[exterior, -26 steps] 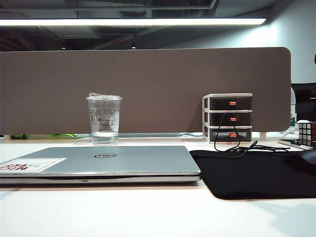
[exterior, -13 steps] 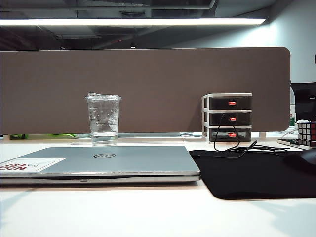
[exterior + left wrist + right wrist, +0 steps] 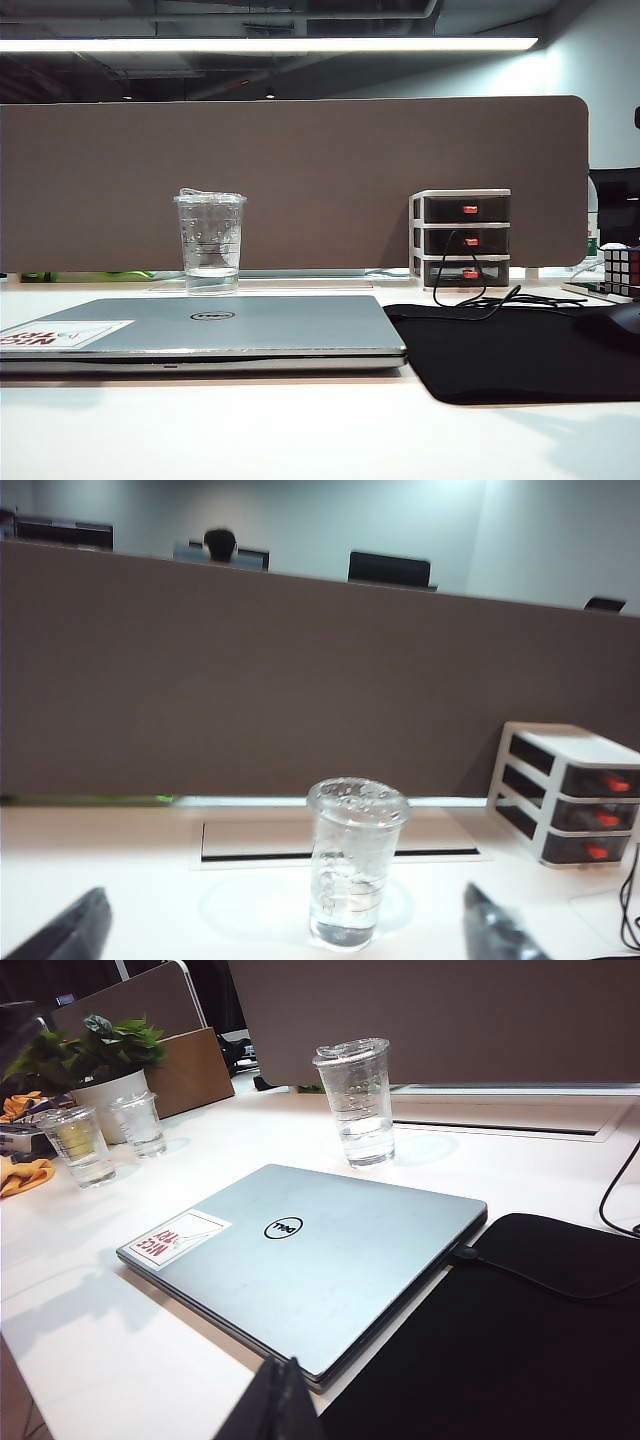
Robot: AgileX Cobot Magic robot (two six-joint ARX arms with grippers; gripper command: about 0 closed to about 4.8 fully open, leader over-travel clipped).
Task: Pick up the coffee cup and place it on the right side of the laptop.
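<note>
The coffee cup (image 3: pixel 210 242), clear plastic with a flat lid and a little liquid at the bottom, stands upright on the white desk behind the closed silver laptop (image 3: pixel 210 325). Neither gripper shows in the exterior view. In the left wrist view the cup (image 3: pixel 355 865) stands ahead of my left gripper (image 3: pixel 285 938), which is open wide. Its two dark fingertips (image 3: pixel 65 932) are far apart with nothing between them, and they are short of the cup. My right gripper (image 3: pixel 280 1400) is shut and empty, held short of the laptop. The cup (image 3: pixel 357 1100) stands beyond the laptop.
A black mouse mat (image 3: pixel 520 350) lies right of the laptop, with a cable (image 3: pixel 480 295) across it. A small drawer unit (image 3: pixel 462 238) and a puzzle cube (image 3: pixel 622 270) stand at the back right. A brown partition (image 3: pixel 300 180) closes the back. A potted plant (image 3: pixel 100 1060) and two small cups (image 3: pixel 80 1145) stand off to one side.
The cup, the laptop and the mat have not moved. Only a faint shadow shifts on the tabletop at the lower left.
</note>
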